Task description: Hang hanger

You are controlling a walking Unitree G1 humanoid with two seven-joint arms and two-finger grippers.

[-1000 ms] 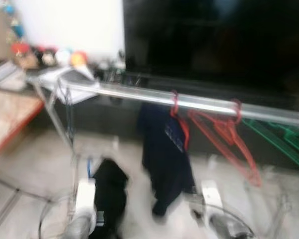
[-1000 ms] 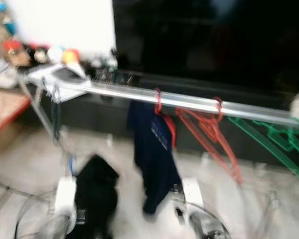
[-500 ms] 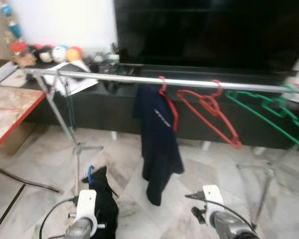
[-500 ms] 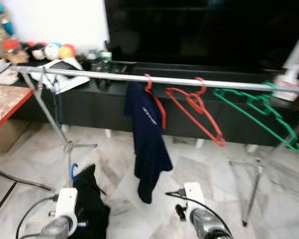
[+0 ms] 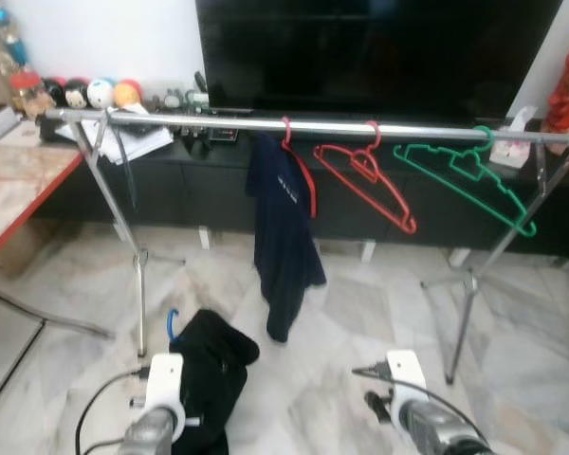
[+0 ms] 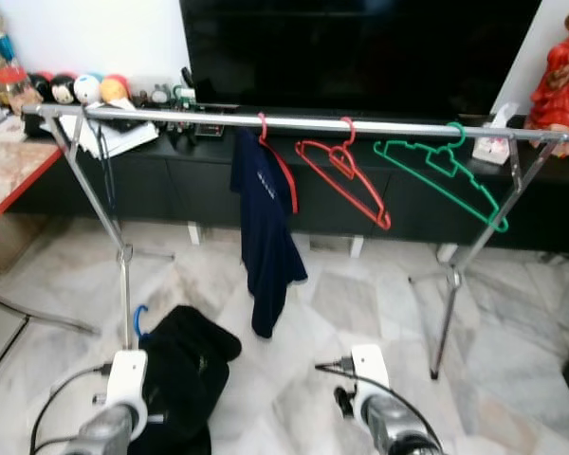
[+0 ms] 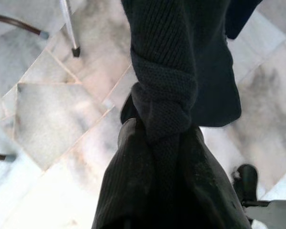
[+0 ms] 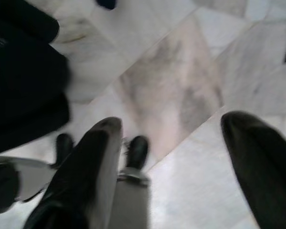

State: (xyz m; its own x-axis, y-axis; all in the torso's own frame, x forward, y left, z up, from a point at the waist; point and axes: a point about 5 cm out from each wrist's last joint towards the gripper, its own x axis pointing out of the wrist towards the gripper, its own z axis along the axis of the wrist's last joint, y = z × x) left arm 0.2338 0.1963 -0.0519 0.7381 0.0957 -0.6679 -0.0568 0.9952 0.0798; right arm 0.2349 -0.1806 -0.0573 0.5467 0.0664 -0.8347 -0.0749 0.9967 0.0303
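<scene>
Below the rail (image 5: pixel 218 125), at the near edge of the head views, the left gripper (image 7: pixel 157 143) is pressed together on a black garment (image 5: pixel 209 365), its two fingers (image 7: pixel 133 191) closed over a knot of dark knitted cloth. That garment hangs from the gripper over the marble floor (image 5: pixel 360 313), and a blue hanger (image 5: pixel 170 325) hook pokes out just beside its upper edge, next to the rail's left leg. The right gripper (image 8: pixel 176 157) is held low over the floor with its fingers (image 8: pixel 81 171) spread wide apart, touching nothing and holding nothing.

On the rail hangs a navy shirt (image 5: pixel 283 232) on a red hanger (image 5: pixel 302 171). Further along the rail toward its right end come a second red hanger (image 5: pixel 368 180), bare, and then a green hanger (image 5: pixel 465 175), also bare and tilted. Behind the rail stands a large black television (image 5: pixel 379 52) on a low dark cabinet (image 5: pixel 190 190).
</scene>
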